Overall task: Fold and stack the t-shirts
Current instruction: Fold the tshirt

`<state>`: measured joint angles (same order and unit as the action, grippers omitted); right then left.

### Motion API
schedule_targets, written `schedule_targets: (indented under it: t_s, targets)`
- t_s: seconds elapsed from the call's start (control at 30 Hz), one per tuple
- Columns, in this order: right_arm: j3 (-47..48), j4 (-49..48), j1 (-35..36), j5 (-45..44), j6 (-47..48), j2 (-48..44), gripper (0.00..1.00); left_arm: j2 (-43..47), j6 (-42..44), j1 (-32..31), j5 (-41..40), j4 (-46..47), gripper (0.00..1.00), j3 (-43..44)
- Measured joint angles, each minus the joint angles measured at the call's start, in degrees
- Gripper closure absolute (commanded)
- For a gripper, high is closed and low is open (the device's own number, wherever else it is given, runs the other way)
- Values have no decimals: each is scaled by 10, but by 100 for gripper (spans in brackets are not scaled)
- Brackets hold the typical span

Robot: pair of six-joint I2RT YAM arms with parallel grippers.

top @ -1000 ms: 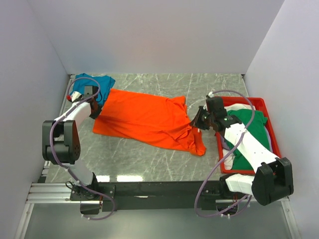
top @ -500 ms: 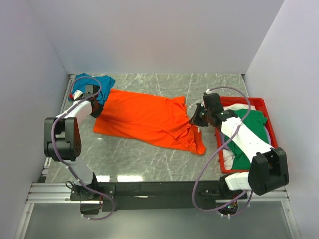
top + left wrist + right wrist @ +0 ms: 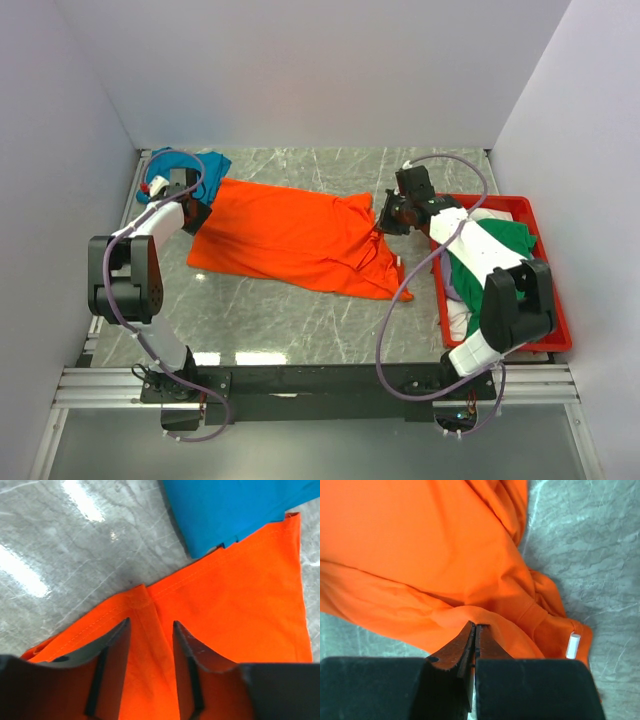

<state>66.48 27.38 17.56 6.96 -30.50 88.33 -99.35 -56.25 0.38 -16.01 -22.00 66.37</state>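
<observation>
The left gripper [image 3: 150, 625] is hovering with its jaws partly spread, straddling a stitched hem corner of the orange t-shirt [image 3: 290, 235] without gripping it. This is happening just beside the teal t-shirt [image 3: 235, 510] in the table's [image 3: 300, 320] far-left corner. The right gripper [image 3: 474, 626] is pressing its jaws together on a raised fold at the shirt's right end. The orange t-shirt is lying spread out, its long axis running from the far-left corner toward the red tray [image 3: 555, 300] at the right edge, with the hem pointing left.
</observation>
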Motion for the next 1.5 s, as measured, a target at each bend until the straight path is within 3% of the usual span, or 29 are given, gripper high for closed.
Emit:
schedule_targets:
  t_s: [0.27, 0.53, 0.67, 0.83, 0.97, 1.17, 1.37, 1.5]
  targets:
    - [35, 13, -1, -12, 4, 57, 96, 43, -1, 0, 18, 4, 43, -20]
    - [19, 3, -1, -21, 8, 59, 54, 180, -23, 10, 34, 20, 38, -135]
    - [-38, 0, -1, -28, 3, 8, 51, 221, -40, 32, 48, 25, 40, -202]
    - [-120, -5, -1, -29, -7, -132, 51, 266, -59, 47, 48, 29, 43, -271]
    - [-176, -17, -1, -20, -17, -227, 51, 269, -67, 50, 49, 44, 45, -289]
    - [-245, -14, -1, -13, -29, -281, 51, 243, -77, 51, 55, 83, 47, -301]
    - [-272, -5, -1, -16, -31, -310, 50, 206, -80, 51, 56, 106, 58, -306]
    - [-293, -8, -1, -17, -33, -324, 50, 184, -81, 51, 52, 116, 77, -306]
